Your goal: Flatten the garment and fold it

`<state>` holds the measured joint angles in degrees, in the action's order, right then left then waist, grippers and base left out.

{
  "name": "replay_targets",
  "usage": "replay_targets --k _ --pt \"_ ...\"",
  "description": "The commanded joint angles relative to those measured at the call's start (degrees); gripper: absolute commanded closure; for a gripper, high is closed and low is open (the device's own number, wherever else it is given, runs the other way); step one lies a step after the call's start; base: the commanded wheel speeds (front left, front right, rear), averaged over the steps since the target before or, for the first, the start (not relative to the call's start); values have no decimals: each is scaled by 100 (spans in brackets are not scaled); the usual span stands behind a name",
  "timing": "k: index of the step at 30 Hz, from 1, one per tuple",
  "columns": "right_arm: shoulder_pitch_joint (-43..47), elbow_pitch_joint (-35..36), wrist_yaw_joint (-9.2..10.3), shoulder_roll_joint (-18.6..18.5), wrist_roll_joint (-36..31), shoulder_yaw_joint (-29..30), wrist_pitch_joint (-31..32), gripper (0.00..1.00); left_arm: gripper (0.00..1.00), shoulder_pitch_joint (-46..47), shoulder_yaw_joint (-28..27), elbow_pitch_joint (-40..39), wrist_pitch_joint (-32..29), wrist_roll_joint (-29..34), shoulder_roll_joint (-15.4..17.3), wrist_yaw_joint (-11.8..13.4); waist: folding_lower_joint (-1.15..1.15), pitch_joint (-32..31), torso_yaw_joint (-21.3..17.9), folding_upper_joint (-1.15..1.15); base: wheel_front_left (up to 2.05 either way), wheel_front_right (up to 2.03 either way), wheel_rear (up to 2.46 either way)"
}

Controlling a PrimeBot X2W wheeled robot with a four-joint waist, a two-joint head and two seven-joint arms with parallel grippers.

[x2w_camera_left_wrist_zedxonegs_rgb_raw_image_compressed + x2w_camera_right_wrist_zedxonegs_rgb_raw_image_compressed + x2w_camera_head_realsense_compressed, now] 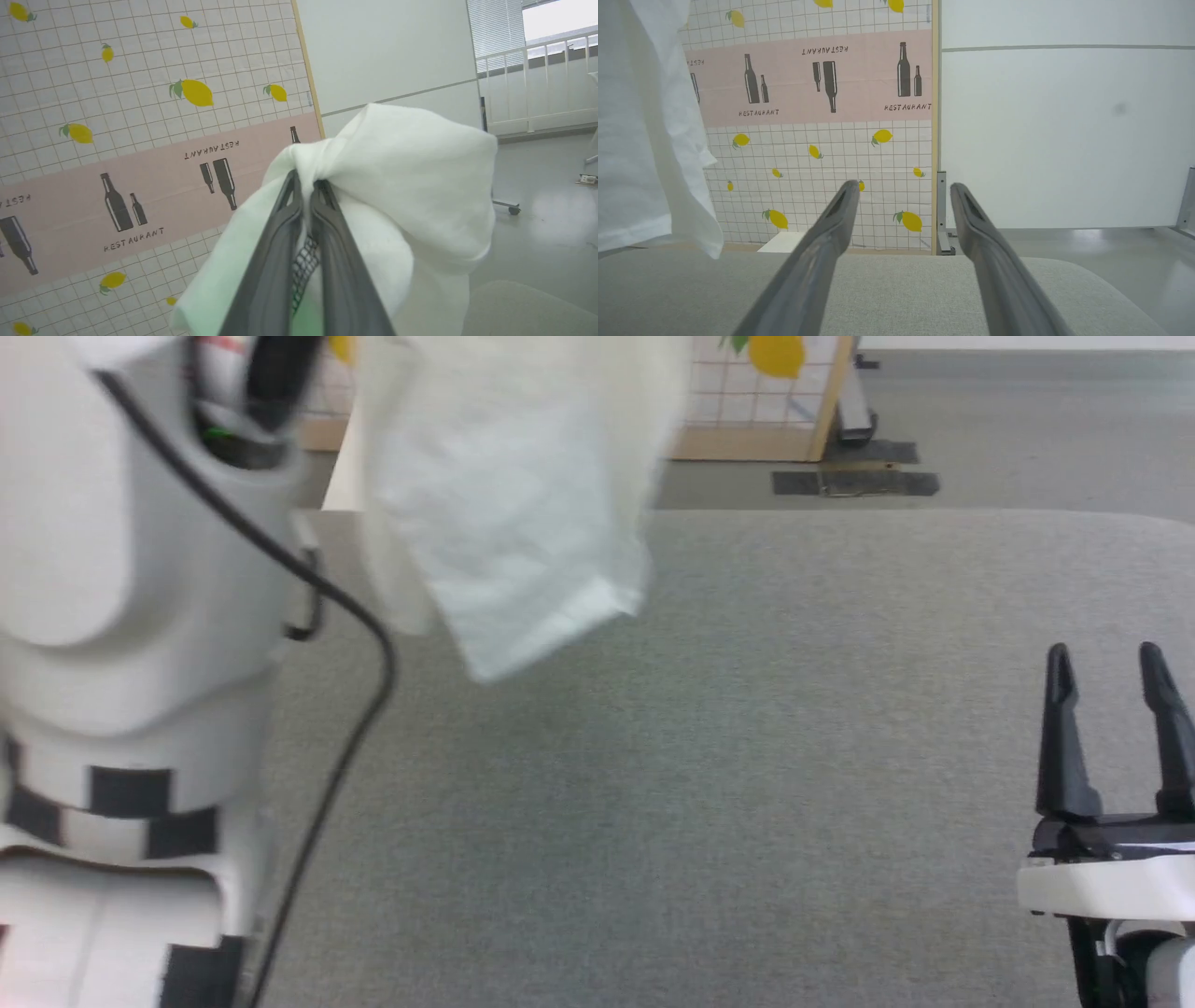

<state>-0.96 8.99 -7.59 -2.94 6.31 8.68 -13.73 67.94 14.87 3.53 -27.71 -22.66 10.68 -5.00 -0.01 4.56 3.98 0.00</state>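
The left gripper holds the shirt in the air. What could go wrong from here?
1. The left gripper pinches only a small bunch of the shirt; the cloth could slip out.
2. The shirt hangs crumpled, so it may land wrinkled on the table.

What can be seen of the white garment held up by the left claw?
The garment is thin white cloth, cotton-like, bunched and pinched in the shut left claw, with dark criss-cross stitching showing between its fingers. It hangs crumpled and unfolded in the air, its hemmed lower edge seemingly clear of the grey padded surface. The open right claw is apart from it.
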Motion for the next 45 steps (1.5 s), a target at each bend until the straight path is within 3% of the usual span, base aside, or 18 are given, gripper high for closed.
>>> replay_targets --k 1,5,9,16,24,26,34,38,45 --pt "22 5 10 5 28 76 -49 0 100 -53 86 -18 32 -86 -183 31 1 -164 -273 0 0 0 0" --pt "-26 18 10 5 11 304 -61 0 100 -410 454 -4 79 -265 -543 70 1 -109 -443 0 0 0 0" --pt "-43 43 10 5 -15 427 -70 0 100 -1008 876 -23 254 -443 -701 182 1 18 -592 0 0 0 0" --pt "-145 48 10 6 57 384 -85 0 100 -2410 1786 331 773 -209 -709 341 1 375 -824 0 0 0 0" --pt "-329 -25 10 6 107 295 -103 0 100 -3489 2227 1593 1181 -125 -691 507 1 759 -927 0 0 0 0" --pt "-363 -52 10 6 108 268 -106 0 0 -3508 2256 1840 1366 -127 -714 554 1 803 -907 0 0 0 0" --pt "-393 -163 10 6 50 213 -114 0 0 -3354 2086 1766 2283 -389 -754 654 1 613 -757 0 0 0 0" --pt "-296 -199 10 6 21 207 -110 0 0 -3691 1781 1210 2570 -489 -494 846 1 401 -693 0 0 0 0" --pt "-54 -188 10 6 12 189 -38 0 0 -5131 876 -350 3635 -364 192 1806 1 102 -612 0 0 0 0"
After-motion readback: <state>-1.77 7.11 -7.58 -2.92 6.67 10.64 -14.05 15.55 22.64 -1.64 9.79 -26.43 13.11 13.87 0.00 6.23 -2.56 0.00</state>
